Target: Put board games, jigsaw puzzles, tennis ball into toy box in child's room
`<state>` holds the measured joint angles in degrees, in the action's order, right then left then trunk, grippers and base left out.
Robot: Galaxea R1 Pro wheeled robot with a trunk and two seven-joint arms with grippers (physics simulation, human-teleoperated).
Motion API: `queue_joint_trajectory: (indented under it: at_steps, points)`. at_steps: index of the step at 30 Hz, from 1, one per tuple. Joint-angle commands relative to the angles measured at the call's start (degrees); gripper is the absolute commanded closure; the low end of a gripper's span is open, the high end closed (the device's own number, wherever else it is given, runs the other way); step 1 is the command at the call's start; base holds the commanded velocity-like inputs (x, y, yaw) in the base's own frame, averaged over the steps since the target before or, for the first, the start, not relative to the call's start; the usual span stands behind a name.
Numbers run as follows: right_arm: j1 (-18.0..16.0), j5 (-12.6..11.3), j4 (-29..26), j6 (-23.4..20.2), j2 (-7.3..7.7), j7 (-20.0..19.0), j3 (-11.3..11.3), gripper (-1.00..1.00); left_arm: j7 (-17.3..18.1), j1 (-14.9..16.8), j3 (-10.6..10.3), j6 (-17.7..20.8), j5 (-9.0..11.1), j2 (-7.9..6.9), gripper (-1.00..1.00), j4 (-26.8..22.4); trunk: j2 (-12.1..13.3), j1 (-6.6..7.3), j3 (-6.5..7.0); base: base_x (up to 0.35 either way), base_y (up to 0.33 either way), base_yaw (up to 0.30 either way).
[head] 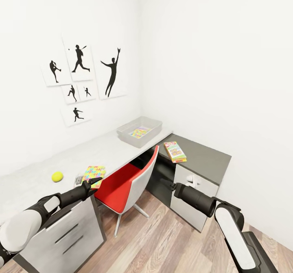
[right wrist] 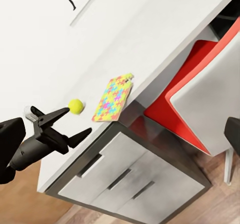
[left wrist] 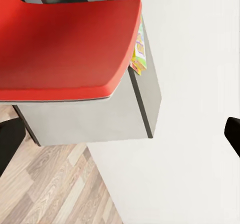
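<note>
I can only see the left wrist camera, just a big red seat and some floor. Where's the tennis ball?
Observer: The tennis ball sits on the table, out in the open, not in the box.
Operator: Is anything in the toy box already?
Observer: Yes, the first jigsaw puzzle lies inside the toy box, at the table's far end.
Operator: And where's my left gripper?
Observer: The left gripper is open, hovering at the table's front edge right next to the second jigsaw puzzle, which lies flat between it and the ball.
</note>
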<state>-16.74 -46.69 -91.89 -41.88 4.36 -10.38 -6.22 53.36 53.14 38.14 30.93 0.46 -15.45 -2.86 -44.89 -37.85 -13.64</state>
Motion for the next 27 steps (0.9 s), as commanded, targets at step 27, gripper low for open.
queue_joint_trajectory:
  at_steps: [27]
  points:
    - [-0.14, 0.40, 0.21, -0.02, -0.05, -0.17, -0.02, -1.00, 0.19, -0.58, 1.76, -2.44, -0.11, -0.73, -1.00, -0.71, -10.91, -5.95, -4.94, 0.000, 0.000, 0.000]
